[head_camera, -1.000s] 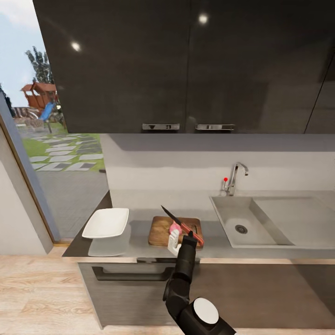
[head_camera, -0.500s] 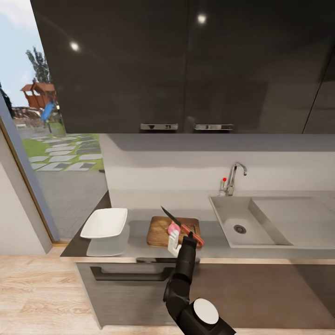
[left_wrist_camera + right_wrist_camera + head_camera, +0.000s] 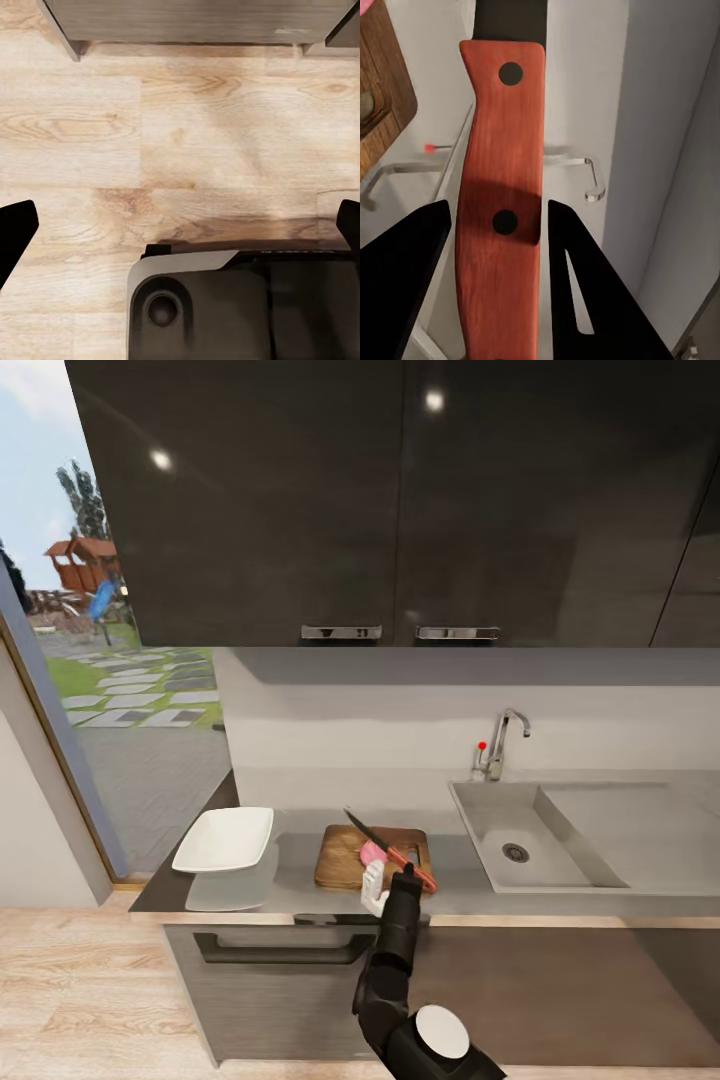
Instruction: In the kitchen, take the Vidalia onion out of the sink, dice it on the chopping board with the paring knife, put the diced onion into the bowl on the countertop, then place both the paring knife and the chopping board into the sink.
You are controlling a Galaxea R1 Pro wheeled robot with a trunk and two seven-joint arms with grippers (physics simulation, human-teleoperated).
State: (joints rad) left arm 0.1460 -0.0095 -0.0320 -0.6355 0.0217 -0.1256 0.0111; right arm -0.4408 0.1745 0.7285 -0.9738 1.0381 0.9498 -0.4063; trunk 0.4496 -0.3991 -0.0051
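Note:
The dark brown chopping board [image 3: 345, 860] lies on the grey countertop [image 3: 300, 860], with the pinkish Vidalia onion [image 3: 372, 852] on it. My right gripper [image 3: 404, 872] is shut on the red handle of the paring knife [image 3: 400, 856]. Its dark blade slants up and back over the onion. In the right wrist view the handle of the knife [image 3: 499, 195] sits between my right gripper's [image 3: 499, 255] black fingers [image 3: 405, 285]. The white square bowl [image 3: 225, 839] stands left of the board. The sink [image 3: 500, 810] is to the right. My left gripper [image 3: 180, 232] hangs open over the floor.
A chrome tap [image 3: 502, 743] with a red knob stands behind the sink, and a flat drainboard [image 3: 630, 830] extends right. Dark wall cabinets [image 3: 400, 510] hang above the counter. A glass door [image 3: 100, 660] is at the left. The robot's base [image 3: 225, 307] sits on the wooden floor [image 3: 187, 135].
The right gripper and knife have dropped slightly toward the board and the onion. The whole view shifted a little at first, so the camera moved.

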